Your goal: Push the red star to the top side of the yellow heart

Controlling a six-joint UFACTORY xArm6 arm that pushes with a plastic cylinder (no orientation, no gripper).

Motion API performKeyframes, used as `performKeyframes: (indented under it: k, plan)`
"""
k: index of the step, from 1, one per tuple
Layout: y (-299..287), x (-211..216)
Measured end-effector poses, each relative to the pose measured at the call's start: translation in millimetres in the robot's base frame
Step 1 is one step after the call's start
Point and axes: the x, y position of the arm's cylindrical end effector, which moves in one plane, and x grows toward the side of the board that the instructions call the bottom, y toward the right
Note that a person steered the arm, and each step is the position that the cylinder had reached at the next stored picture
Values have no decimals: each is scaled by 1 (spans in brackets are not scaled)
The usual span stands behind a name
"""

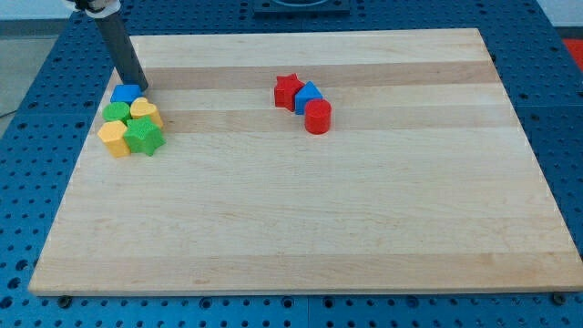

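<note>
The red star (287,91) lies on the wooden board at the view's upper middle, touching a blue block (308,96) to its right, with a red cylinder (317,117) beyond that block. The yellow heart (145,112) sits in a cluster at the view's left, with a blue block (126,93) above it, a green block (116,112) to its left, a yellow block (114,138) and a green star (143,137) below. My tip (143,89) rests just right of the cluster's blue block, above the yellow heart and far left of the red star.
The wooden board (364,210) lies on a blue perforated table. The board's left edge runs close beside the cluster.
</note>
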Motion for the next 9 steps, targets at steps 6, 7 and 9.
performKeyframes:
  k: [6, 7, 9]
  plan:
    - [274, 17]
    - [223, 17]
    - [173, 31]
